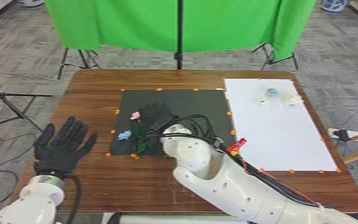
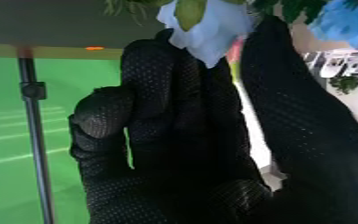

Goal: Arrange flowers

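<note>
the right hand (image 1: pixel 158 114), fingers relaxed, narrow gap to the thumb, is over the black mat (image 1: pixel 198 101). by its fingertips, a pale blue flower (image 2: pixel 213 31), green-based, petals pointing palmward, long axis roughly along the fingers. left hand (image 1: pixel 58 151) spread wide beside the mat.

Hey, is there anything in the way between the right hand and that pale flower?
Nothing visible stands between them: in the right wrist view, the pale flower is right at the right hand, partly overlapping its fingers.
</note>
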`<state>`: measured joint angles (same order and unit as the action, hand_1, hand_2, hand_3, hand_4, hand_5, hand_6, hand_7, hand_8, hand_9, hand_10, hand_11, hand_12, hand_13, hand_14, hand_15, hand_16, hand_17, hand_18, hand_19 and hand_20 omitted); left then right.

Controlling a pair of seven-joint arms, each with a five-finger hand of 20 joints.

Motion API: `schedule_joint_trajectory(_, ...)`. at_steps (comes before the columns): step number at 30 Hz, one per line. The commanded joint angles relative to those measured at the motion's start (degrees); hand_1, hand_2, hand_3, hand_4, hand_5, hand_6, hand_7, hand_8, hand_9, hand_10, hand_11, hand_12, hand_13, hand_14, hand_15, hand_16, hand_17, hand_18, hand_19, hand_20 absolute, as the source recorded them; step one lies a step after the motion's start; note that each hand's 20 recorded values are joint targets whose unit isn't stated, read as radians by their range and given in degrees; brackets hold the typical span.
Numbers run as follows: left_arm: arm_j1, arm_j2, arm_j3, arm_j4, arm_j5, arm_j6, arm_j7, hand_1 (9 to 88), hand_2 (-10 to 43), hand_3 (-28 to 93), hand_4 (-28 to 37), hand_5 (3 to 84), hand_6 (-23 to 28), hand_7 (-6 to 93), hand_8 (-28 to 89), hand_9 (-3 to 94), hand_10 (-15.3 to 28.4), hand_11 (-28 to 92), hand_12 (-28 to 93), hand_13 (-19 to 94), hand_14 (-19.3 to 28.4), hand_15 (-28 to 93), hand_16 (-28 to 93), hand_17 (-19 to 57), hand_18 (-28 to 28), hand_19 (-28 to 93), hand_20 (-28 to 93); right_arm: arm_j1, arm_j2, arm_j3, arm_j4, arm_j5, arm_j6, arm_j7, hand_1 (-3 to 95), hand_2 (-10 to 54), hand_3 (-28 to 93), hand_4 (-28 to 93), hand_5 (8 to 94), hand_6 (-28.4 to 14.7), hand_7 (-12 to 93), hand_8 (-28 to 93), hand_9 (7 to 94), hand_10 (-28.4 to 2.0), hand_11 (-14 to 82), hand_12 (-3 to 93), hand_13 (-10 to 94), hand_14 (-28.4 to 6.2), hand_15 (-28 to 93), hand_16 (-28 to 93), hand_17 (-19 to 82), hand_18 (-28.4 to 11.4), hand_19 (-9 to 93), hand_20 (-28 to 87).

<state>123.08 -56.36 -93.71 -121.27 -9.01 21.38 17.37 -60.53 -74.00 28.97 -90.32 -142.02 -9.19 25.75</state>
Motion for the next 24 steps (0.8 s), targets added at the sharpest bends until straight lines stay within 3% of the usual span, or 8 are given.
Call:
schedule_joint_trajectory(1, 0.53, -0.33, 0.51, 0.38, 0.01, 0.32, -0.07, 28.8, 12.3, 76, -28.3, 48.3, 7.2, 20.3, -11, 43.2, 15.8, 31, 13, 34, 15.8, 55, -5, -4.7, 15.4, 42, 20, -0.20, -0.29, 1.55, -1.83, 1.12, 0.83, 1.77, 45.8, -9.5, 73, -28, 59.5, -3.7, 23, -10, 64.2, -16.1, 37.1, 31.2, 61, -12.8, 63, 35, 38, -22.0, 90, 44)
schedule_joint_trajectory(4, 0.34, -0.36, 0.81, 0.24, -0.19, 2.08, -0.31, 28.9, 12.3, 75, -28.3, 48.3, 7.3, 20.2, -11, 43.1, 15.8, 31, 13, 34, 15.8, 55, -5, -4.7, 15.4, 42, 20, -0.41, -0.91, 2.73, -0.85, 1.77, 2.85, 0.92, 44.1, -9.5, 71, -28, 58.8, -4.3, 22, -10, 63.8, -16.3, 37.6, 30.2, 61, -13.0, 64, 34, 38, -22.1, 90, 44)
schedule_joint_trajectory(11, 0.21, -0.22, 1.04, 0.40, -0.17, 1.13, -0.02, 28.8, 12.5, 75, -28.3, 48.4, 7.5, 20.2, -11, 43.1, 15.8, 31, 13, 34, 15.8, 55, -6, -4.7, 15.4, 42, 20, -0.48, -0.37, 3.09, -2.47, 3.20, 2.38, 1.51, 41.3, -9.5, 65, -28, 56.7, -5.0, 19, -10, 62.5, -17.3, 34.7, 28.0, 60, -13.6, 64, 34, 38, -22.4, 91, 43)
schedule_joint_trajectory(17, 0.09, -0.53, 1.05, 0.53, 0.08, 0.45, -0.75, 28.6, 12.5, 76, -28.3, 48.5, 7.5, 20.4, -11, 43.6, 16.1, 32, 13, 34, 16.0, 55, -6, -4.6, 15.4, 42, 20, -1.91, -0.02, 6.64, -5.24, 6.28, 2.50, 5.23, 37.7, -9.5, 64, -28, 54.3, -6.9, 16, -9, 55.9, -20.2, 22.0, 23.0, 57, -15.6, 65, 32, 38, -23.4, 92, 43)
schedule_joint_trajectory(23, 1.81, -1.01, 0.09, -0.22, -0.27, 0.39, 0.59, 28.5, 12.6, 76, -28.3, 48.6, 7.6, 20.4, -11, 43.7, 16.1, 32, 13, 34, 16.0, 55, -6, -4.6, 15.4, 42, 20, -1.73, 3.74, 12.87, -8.09, 9.20, 5.60, 9.69, 30.8, -9.4, 65, -27, 51.3, -8.6, 13, -7, 51.0, -22.3, 15.4, 20.5, 54, -17.4, 61, 26, 37, -24.2, 90, 40)
schedule_joint_trajectory(24, 1.14, -1.27, 0.31, 0.37, -0.42, 0.36, 0.66, 28.5, 12.6, 76, -28.3, 48.6, 7.6, 20.4, -11, 43.7, 16.0, 32, 13, 34, 16.0, 55, -6, -4.6, 15.4, 42, 20, -1.45, 4.09, 14.49, -7.00, 9.38, 6.15, 9.18, 30.8, -8.1, 65, -26, 51.2, -8.9, 13, -7, 51.1, -22.5, 15.2, 20.3, 54, -17.4, 60, 25, 37, -24.1, 89, 39)
